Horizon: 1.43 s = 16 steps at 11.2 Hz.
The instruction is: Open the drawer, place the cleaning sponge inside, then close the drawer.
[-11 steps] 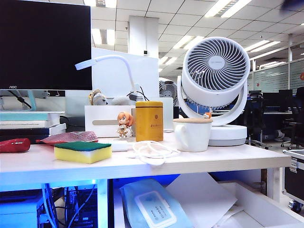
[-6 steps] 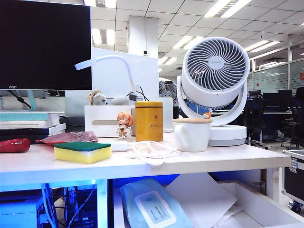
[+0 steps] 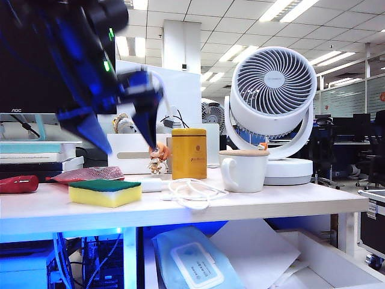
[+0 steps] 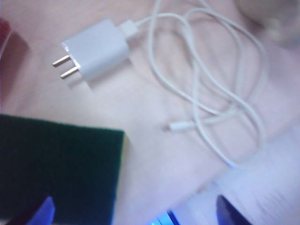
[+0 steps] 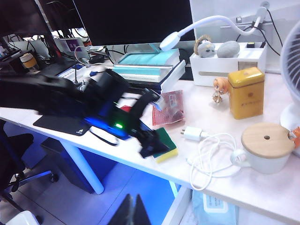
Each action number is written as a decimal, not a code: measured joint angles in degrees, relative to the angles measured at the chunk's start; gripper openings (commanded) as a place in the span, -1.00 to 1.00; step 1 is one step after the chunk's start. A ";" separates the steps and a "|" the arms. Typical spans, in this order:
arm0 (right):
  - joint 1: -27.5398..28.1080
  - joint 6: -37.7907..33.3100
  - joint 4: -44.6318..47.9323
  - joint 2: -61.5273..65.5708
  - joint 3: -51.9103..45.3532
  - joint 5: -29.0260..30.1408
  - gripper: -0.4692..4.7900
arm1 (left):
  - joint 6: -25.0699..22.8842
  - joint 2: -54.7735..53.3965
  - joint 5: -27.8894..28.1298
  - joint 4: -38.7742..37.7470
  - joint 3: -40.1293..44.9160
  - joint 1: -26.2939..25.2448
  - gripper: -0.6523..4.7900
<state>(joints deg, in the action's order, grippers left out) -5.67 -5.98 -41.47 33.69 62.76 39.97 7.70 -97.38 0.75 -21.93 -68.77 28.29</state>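
Observation:
The cleaning sponge (image 3: 105,192), yellow foam with a dark green top, lies flat near the desk's front left edge. My left gripper (image 3: 119,133) hangs blurred above and slightly in front of it, its fingers spread wide and empty. The left wrist view looks straight down on the sponge's green top (image 4: 56,164), with the left gripper (image 4: 136,216) open around its corner and the charger and cable beside it. The drawer (image 3: 328,253) stands pulled out under the desk. My right gripper (image 5: 134,212) is shut and empty, hovering off the desk's front; from there I see the sponge (image 5: 167,149) under the left gripper (image 5: 155,125).
A white charger (image 4: 96,49) and its looped cable (image 3: 192,192) lie just right of the sponge. A red pouch (image 3: 84,174), figurine (image 3: 158,158), yellow tin (image 3: 189,153), lidded mug (image 3: 243,170) and fan (image 3: 274,90) stand behind. A wipes pack (image 3: 186,262) and paper lie in the drawer.
The left arm has swung down into the exterior view above the sponge, and its fingers are spread apart. The sponge and other desk items have not moved.

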 measured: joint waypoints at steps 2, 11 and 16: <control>0.02 0.00 -0.02 0.00 0.00 0.00 -0.86 | 1.07 -5.18 2.14 2.05 0.00 0.02 1.00; 0.00 6.14 -8.26 0.35 0.00 -4.26 -0.86 | 3.48 -10.19 4.72 3.96 -0.24 -0.09 -0.78; 0.02 11.91 -13.73 1.11 0.00 -7.54 -0.86 | 2.23 2.62 -13.09 0.63 -0.22 0.28 -0.78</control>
<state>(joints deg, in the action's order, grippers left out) -5.65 5.93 -55.20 34.81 62.76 32.42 9.93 -94.76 -12.34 -21.30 -68.99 28.58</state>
